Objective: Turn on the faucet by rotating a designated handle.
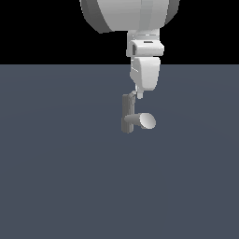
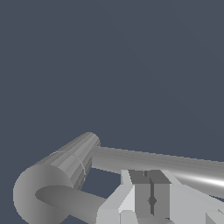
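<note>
Grey metal faucet [image 1: 127, 113] stands upright on slate-blue tabletop [image 1: 56, 177], long axis vertical, directly beneath hand [image 1: 138, 94]. Short thick spout juts sideways toward exterior view's right, pale round face forward. Handle [image 1: 134, 94], thin lever at body's top, touches hand's tip. Wrist view alone shows faucet [image 2: 59, 175] from above and spout passing just beyond closed fingers [image 2: 151, 192]. Hand shut, gripping nothing visible.
</note>
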Motion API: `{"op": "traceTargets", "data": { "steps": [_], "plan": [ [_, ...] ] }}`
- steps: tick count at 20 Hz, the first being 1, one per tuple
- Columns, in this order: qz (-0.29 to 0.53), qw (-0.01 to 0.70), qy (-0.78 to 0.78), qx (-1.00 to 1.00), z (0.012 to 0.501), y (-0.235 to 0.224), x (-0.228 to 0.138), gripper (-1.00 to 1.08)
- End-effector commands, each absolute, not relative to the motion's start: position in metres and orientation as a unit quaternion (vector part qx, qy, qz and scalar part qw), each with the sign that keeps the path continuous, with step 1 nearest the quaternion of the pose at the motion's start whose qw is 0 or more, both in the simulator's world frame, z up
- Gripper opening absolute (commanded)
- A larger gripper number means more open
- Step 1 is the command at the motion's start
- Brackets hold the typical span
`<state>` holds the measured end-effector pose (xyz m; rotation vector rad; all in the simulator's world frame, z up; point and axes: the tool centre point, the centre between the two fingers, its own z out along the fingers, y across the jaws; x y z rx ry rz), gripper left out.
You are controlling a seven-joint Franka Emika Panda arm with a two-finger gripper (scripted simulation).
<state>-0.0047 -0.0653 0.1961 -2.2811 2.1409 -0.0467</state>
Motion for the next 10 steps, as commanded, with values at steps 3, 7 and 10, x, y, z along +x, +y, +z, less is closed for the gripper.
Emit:
{"op": "traceTargets", "data": {
  "steps": [3, 7, 10],
  "plan": [
    [0.0, 0.0, 0.671, -0.741, 0.182, -0.017, -0.017, -1.0],
    [-0.013, 0.006, 0.686, -0.728, 0.194, -0.038, -0.004, -1.0],
    [-0.01, 0.005, 0.683, -0.731, 0.192, -0.022, 0.002, -1.0]
  ]
}}
